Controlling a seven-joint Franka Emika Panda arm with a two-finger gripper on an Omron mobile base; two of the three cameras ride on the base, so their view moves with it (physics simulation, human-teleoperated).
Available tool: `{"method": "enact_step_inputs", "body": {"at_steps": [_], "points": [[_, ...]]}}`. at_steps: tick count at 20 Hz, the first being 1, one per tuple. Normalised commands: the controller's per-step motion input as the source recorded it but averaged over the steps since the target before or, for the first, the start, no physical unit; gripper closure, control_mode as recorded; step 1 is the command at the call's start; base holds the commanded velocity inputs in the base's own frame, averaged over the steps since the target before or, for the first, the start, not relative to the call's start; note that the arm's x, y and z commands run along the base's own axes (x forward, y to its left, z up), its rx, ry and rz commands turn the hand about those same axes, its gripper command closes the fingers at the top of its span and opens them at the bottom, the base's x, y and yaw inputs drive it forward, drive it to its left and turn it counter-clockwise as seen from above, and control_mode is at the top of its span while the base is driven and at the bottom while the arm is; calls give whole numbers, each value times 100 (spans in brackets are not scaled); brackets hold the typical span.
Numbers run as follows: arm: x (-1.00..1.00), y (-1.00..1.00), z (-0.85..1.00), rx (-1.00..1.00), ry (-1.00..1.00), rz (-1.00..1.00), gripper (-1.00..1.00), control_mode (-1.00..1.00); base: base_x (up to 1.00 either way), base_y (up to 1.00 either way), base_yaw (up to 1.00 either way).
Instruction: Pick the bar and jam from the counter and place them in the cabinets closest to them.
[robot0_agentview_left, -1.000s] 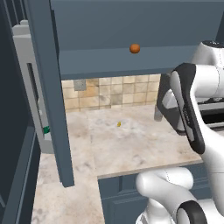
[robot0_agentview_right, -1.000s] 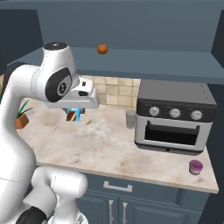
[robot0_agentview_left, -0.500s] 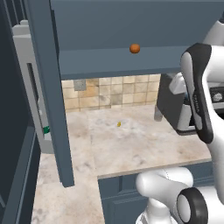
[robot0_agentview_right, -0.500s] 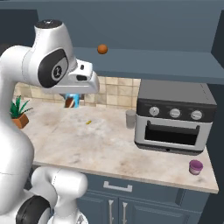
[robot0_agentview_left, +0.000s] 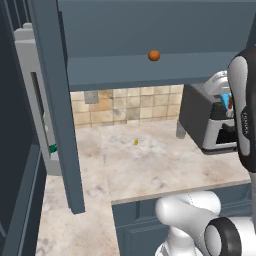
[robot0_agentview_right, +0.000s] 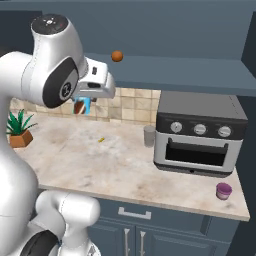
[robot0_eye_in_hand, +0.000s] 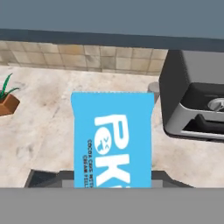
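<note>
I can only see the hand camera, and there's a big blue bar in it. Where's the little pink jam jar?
Observer: The jam jar stands on the counter near its front right corner, in front of the toaster oven.
Operator: Is anything up on the shelf?
Observer: Yes, an orange-brown ball sits on the open cabinet shelf.
Operator: How high up is my bar?
Observer: The pincer holds the bar in the air, well above the counter and a little below that shelf's edge.
</note>
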Motion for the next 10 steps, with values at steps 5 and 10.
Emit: {"method": "enact_step_inputs", "body": {"at_steps": [5,10], "points": [[2,0,31,4,-26,0,100,-100,0,0,0],[1,0,2,0,-3,0,100,-100,0,0,0]]}}
